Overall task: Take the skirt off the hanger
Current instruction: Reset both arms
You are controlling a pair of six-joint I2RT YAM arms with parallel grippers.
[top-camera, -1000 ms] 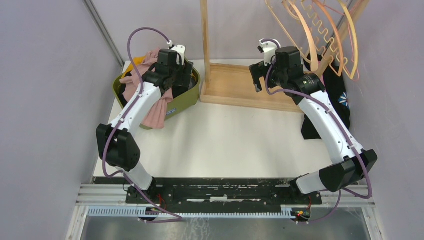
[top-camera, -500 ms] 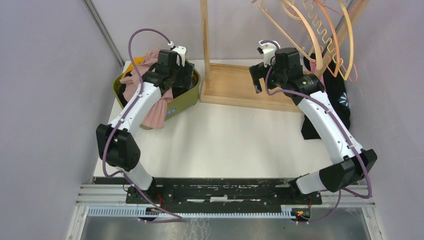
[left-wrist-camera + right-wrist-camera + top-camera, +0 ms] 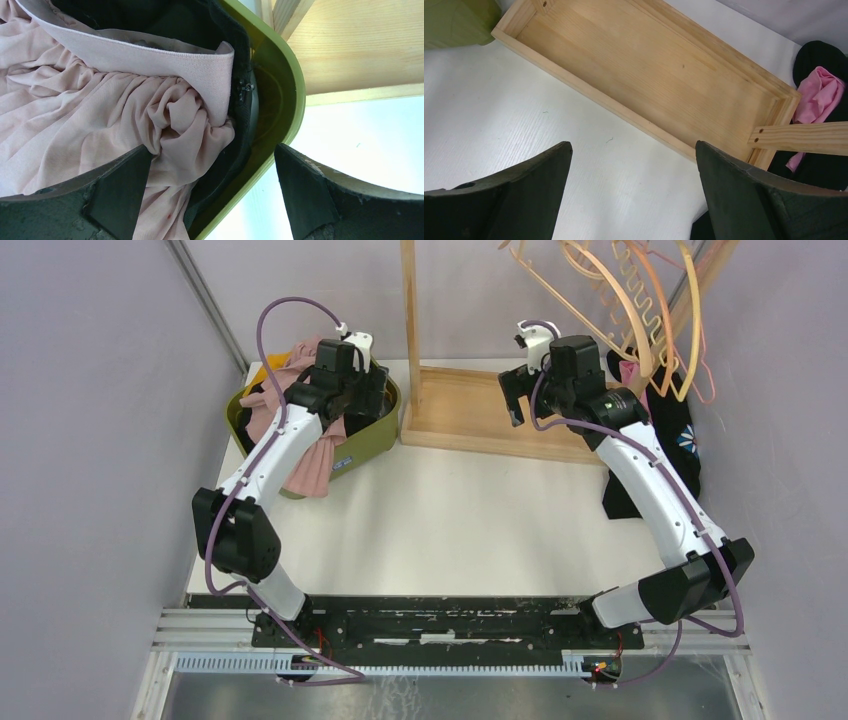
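Left pincer [image 3: 210, 147] and right pincer [image 3: 634, 145] both hang released and empty, and the pale pink pleated skirt [image 3: 100, 115], bunched just under the left one inside the olive-green plastic bin [image 3: 290, 100], could snag its spread fingers and get dragged out.

No legible text or labels

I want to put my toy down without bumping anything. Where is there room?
The big free patch is the middle of the white table, bordered by the green bin on the left, the wooden tray behind and the black clothes on the right. The tray's floor is bare too. Crowded: the bin, stuffed with the pink skirt, and the hangers corner.
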